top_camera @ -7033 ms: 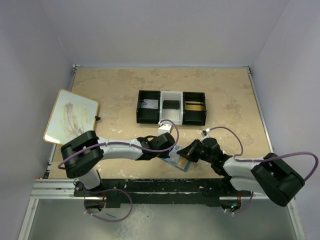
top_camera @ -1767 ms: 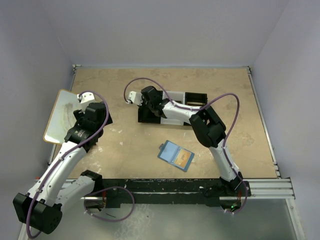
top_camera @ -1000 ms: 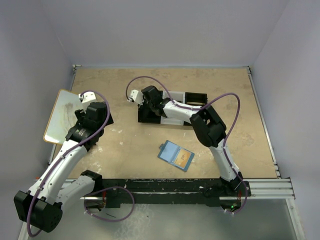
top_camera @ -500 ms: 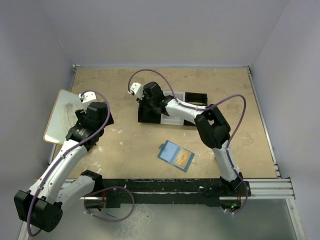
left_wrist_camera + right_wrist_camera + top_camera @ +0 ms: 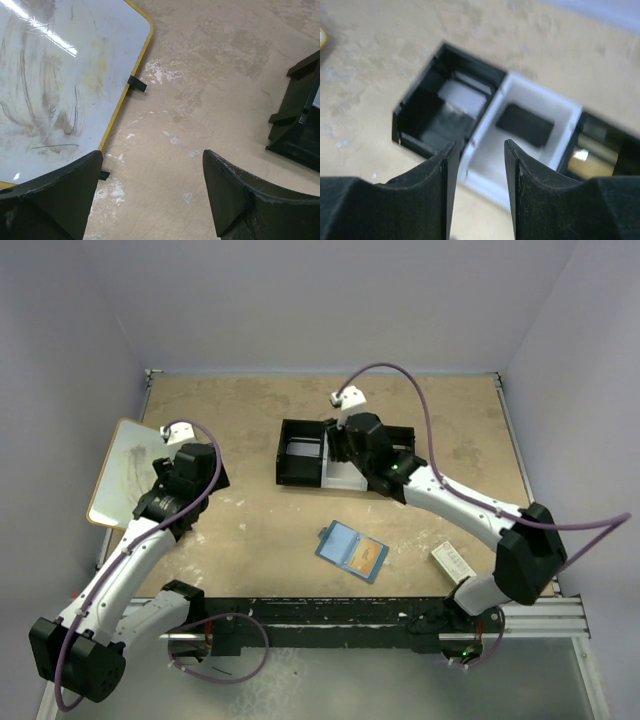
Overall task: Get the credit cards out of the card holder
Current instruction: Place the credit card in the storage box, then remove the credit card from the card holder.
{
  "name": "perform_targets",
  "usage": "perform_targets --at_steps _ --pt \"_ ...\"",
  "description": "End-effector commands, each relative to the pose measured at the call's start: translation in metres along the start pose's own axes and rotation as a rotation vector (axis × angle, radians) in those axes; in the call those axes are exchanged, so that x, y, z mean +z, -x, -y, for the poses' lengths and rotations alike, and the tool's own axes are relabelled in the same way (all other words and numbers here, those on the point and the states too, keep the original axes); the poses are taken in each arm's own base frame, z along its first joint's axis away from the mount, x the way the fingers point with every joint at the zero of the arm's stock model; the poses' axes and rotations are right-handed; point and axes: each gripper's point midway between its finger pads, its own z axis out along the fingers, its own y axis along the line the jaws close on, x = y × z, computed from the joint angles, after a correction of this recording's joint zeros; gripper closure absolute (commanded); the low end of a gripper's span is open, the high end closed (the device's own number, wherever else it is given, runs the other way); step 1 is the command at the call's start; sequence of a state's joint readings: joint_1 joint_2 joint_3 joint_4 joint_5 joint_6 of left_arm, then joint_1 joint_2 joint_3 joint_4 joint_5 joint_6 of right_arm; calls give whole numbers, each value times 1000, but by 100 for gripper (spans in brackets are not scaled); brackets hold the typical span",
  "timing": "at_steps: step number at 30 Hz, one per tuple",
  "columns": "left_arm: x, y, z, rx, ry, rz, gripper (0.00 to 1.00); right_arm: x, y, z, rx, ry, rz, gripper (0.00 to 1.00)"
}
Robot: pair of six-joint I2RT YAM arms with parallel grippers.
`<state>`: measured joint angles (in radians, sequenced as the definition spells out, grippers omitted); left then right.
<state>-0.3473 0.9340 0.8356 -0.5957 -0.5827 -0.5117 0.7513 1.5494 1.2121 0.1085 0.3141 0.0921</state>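
The right gripper (image 5: 480, 147), parted and empty, had swung off the tray's (image 5: 296, 480) left compartment, leaving a pale card (image 5: 303, 448) there. A gold card (image 5: 370, 555) remained in the wallet (image 5: 340, 543) on the tray's near side. The left gripper (image 5: 152, 157) hung spread and empty.

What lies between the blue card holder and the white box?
Only bare tabletop lies between the card holder and the white box; the top view shows it.

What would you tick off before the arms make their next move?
Right jaws free: ok, parted, nothing between, above the tray.
Left jaws free: ok, wide open near the whiteboard.
Card holder open, unobstructed: ok.
Card holder emptied: not ok, gold card shows inside.
Pale card in tray's left black compartment: ok.
Further cards hidden inside: cannot tell.
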Motion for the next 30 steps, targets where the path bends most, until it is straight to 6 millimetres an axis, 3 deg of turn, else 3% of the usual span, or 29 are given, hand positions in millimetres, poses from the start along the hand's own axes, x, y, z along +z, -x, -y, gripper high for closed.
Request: perform_targets --at_steps 1,5,10,14,23,30 --pt "2 5 3 -9 -9 20 21 -43 -76 22 306 -158 -198 56" --pt "3 4 3 -6 -11 17 21 -83 -122 21 463 -164 -301 56" --pt "3 3 4 -4 -15 12 21 -124 -159 17 644 -167 -390 56" --pt "3 3 4 -5 -16 13 21 -145 -184 9 737 -136 -450 54" --pt "3 2 4 -3 -17 10 21 -164 -232 -10 857 -83 -560 54" --pt "3 -1 12 7 -61 -7 21 -161 -254 -15 896 -95 -603 54"
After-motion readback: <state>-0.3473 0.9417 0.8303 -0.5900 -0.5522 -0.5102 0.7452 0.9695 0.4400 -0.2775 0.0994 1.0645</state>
